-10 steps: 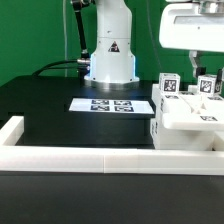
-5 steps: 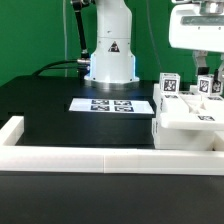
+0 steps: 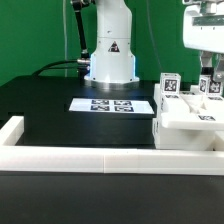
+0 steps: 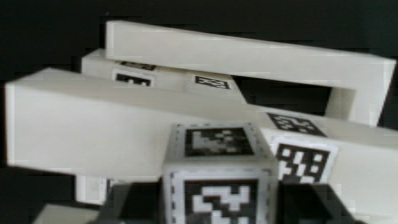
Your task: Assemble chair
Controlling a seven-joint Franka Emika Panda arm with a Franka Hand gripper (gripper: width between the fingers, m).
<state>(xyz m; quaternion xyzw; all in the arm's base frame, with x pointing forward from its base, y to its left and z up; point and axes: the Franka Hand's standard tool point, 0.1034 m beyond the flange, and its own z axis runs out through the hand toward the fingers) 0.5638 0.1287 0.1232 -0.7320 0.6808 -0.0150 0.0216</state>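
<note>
Change: my claw point(image 3: 207, 68) has turned in place, above the chair's tagged posts.
Meaning: probably turning a post into place.
Claw: about half closed; it pinches a post.
Chair point(image 3: 190, 120): table's far right edge, against the rail.
Writing: only black-and-white square tags point(image 4: 219, 140); robot base bears a warning triangle point(image 3: 111, 49).

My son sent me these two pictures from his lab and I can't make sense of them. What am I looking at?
One picture looks across a black table; the other comes from a camera on the arm's wrist. The white column behind is the robot arm's base. Its claw hangs at the exterior view's right, shut on a tagged post of a half-built white chair. The flat sheet of square patterns is a marker board. A low white rail borders the table.
</note>
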